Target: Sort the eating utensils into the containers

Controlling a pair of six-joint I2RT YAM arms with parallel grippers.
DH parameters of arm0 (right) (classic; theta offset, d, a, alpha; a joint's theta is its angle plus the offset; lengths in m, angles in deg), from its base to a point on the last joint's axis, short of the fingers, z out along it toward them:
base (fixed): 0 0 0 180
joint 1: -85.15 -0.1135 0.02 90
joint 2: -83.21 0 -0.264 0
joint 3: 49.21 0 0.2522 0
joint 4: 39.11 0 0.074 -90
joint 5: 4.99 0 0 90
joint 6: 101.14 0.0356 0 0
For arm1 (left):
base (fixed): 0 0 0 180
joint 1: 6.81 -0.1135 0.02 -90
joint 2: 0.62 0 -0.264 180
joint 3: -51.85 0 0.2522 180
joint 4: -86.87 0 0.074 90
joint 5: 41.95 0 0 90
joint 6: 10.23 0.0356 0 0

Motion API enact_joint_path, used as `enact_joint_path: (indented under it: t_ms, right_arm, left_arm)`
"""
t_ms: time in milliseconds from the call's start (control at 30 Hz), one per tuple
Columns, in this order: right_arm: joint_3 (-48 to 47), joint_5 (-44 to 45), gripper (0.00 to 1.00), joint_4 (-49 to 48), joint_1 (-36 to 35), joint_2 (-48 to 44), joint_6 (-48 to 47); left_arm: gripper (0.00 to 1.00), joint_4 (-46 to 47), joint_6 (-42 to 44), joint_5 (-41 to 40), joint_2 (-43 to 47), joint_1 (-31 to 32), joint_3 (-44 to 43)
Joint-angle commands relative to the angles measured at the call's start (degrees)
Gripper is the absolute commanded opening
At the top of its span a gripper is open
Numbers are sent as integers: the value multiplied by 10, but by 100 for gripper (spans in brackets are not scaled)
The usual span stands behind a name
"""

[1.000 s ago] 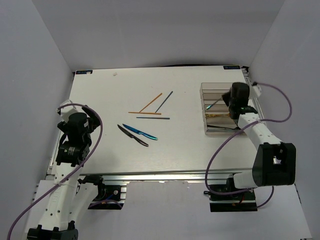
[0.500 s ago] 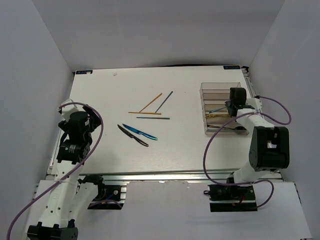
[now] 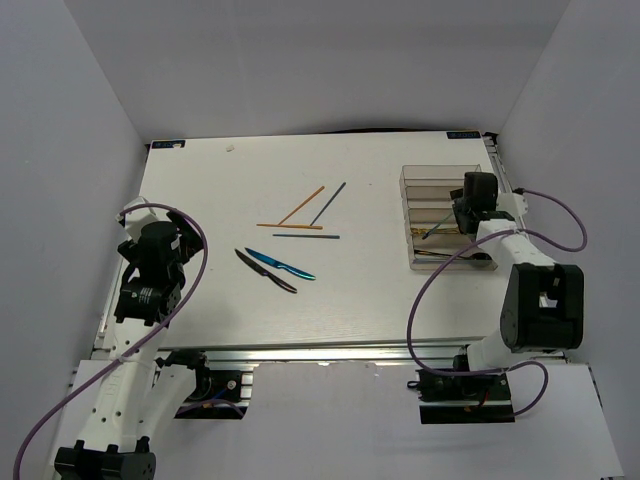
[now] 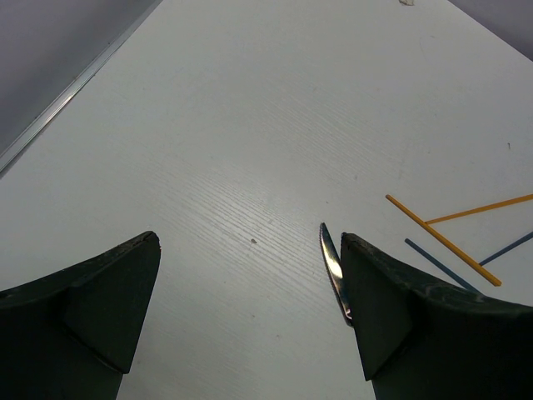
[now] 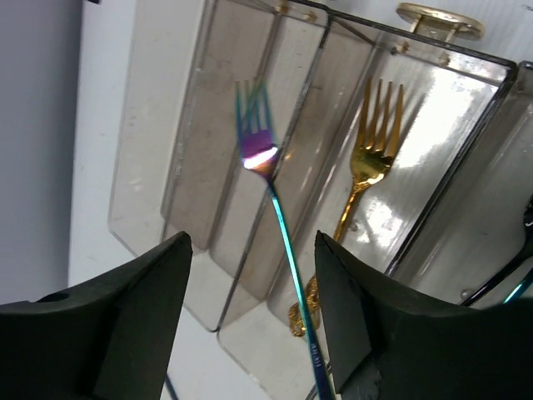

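My right gripper hangs over the clear containers at the right. Its jaws stand open. A teal iridescent fork runs between them, close to the right finger, its tines over a divider of the containers. A gold fork lies in the neighbouring compartment. On the table lie two orange chopsticks, two dark chopsticks, a black knife and a blue knife. My left gripper is open above bare table, with the black knife's tip beside its right finger.
Dark utensils lie in the nearest compartment. White walls close in the table on three sides. The orange chopsticks and a dark chopstick lie ahead and right of my left gripper. The right arm's cable loops beside the containers.
My right gripper has opened and let go of the teal fork, which has sunk toward the containers. The right wrist has drawn back a little. The left arm has stayed still.
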Motion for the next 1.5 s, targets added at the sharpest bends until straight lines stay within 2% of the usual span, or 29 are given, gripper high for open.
enact_joint_path:
  t_ms: [0,67,100,133,167,333,500,567,633,767,933,1033,1200,1333,1400,1467]
  right_arm:
    - [-8,-7,67,-7,2,-46,-9]
    - [-10,-35,70,-26,-5,-69,-52]
    - [-18,-35,75,-42,-25,-76,-89]
    - [-26,-23,76,-37,-39,-81,-101]
    - [-33,8,76,-29,-52,-92,-109]
    - [-8,35,76,-41,-55,-108,-106]
    - [-68,31,74,45,-47,-39,-101]
    - [-100,24,71,92,-40,-2,-92]
    - [-110,11,62,102,-32,20,-90]
    - [-130,-56,56,107,8,88,-90]
    - [-108,-72,52,92,31,105,-88]
    - [-115,-78,40,84,35,124,-89]
    - [-101,-96,34,80,38,132,-71]
    - [-91,-101,15,76,38,128,-61]
    - [-90,-101,0,77,38,124,-53]
    - [-87,-102,0,83,38,119,-43]
  left_arm:
    - [98,3,2,3,1,-1,-1]
    - [98,2,2,3,2,0,0]
    - [98,3,2,1,2,0,0]
    - [98,3,1,2,2,0,-1]
    - [98,2,1,1,1,0,-1]
    - [98,-1,-1,-4,1,0,-1]
    - [98,0,-1,-5,3,0,0]
    - [98,-1,-1,-4,0,0,-1]
    - [98,-1,-1,-4,0,-1,0]
    - [98,0,-1,-1,0,0,0]
    - [98,1,0,0,-1,0,0]
    - [98,0,0,-2,-2,-1,0]
    - [98,0,0,-2,-3,0,-1]
    - [98,0,0,-1,-3,0,0]
    - [98,0,0,-1,-3,0,-1]
    - [98,1,0,-1,-3,0,-1]
